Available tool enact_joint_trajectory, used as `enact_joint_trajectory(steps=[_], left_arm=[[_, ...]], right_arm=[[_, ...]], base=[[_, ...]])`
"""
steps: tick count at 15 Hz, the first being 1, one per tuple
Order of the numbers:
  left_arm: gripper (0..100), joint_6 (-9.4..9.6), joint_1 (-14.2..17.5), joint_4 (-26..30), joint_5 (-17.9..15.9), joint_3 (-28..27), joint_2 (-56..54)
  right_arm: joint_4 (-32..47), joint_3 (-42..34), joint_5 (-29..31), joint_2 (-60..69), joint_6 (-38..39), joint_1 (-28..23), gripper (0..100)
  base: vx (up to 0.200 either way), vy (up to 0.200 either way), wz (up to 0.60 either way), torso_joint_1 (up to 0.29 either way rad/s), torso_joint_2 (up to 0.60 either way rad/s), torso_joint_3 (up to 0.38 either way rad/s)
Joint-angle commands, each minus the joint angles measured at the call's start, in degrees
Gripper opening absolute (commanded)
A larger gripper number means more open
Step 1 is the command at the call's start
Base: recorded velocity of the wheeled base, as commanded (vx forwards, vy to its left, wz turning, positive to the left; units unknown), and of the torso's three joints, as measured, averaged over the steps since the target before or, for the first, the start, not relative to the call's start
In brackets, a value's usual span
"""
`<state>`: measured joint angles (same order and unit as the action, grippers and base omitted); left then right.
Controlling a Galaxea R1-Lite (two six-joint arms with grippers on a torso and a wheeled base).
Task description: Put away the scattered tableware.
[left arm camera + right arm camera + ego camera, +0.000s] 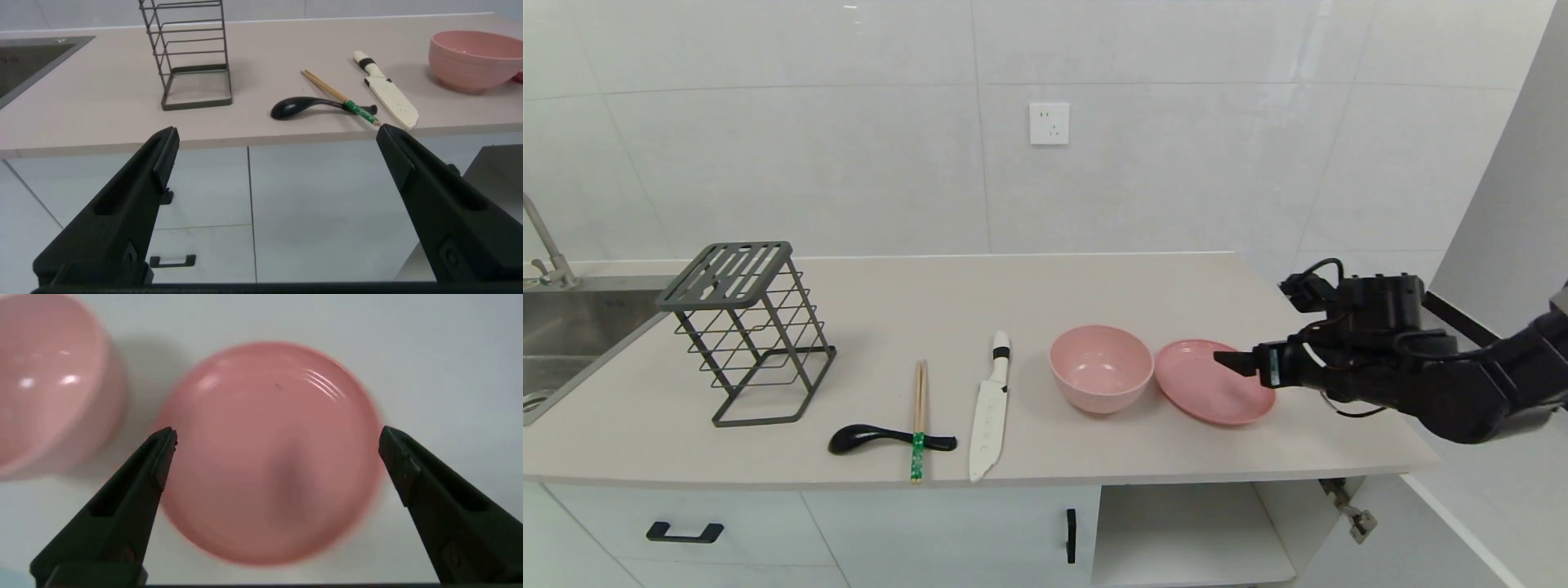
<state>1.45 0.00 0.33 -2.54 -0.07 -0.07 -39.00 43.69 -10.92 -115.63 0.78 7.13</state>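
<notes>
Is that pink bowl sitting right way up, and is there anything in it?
Upright and empty. The pink bowl rests on its base on the counter, opening upward, and its bare inside shows.

White-tiled kitchen with a pale tabletop over white cabinets
The wall of large glossy white tiles carries one white socket; the beige tabletop runs below it, with a steel sink and tap at its left end. Underneath are white fronts with a black drawer handle and a black door handle, then an open compartment with a white shelf and a metal hinge
</notes>
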Motion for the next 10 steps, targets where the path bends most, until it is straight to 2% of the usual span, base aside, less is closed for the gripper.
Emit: enact_joint_trajectory(steps=[1,7,10], left_arm=[[100,0.04,0.0,0.0,0.0,0.0,0.1],[100,-0.04,0.0,-0.1,0.0,0.0,0.1],[100,-0.04,0.0,-0.1,0.0,0.0,0.1]], right_arm=[[-6.7,-7.7,-3.7,-1.4,-0.9,-6.8,100],[-9.6,-8.0,-4.5,-8.3,-0.3,-5.7,100],[-14.2,-7.9,-4.8,-9.7,-0.3,-4.2,100]], base=[[0.0,0.0,0.0,0.0,0.0,0.0],[0.0,0.0,0.0,0.0,0.0,0.0],[0.0,0.0,0.0,0.0,0.0,0.0]])
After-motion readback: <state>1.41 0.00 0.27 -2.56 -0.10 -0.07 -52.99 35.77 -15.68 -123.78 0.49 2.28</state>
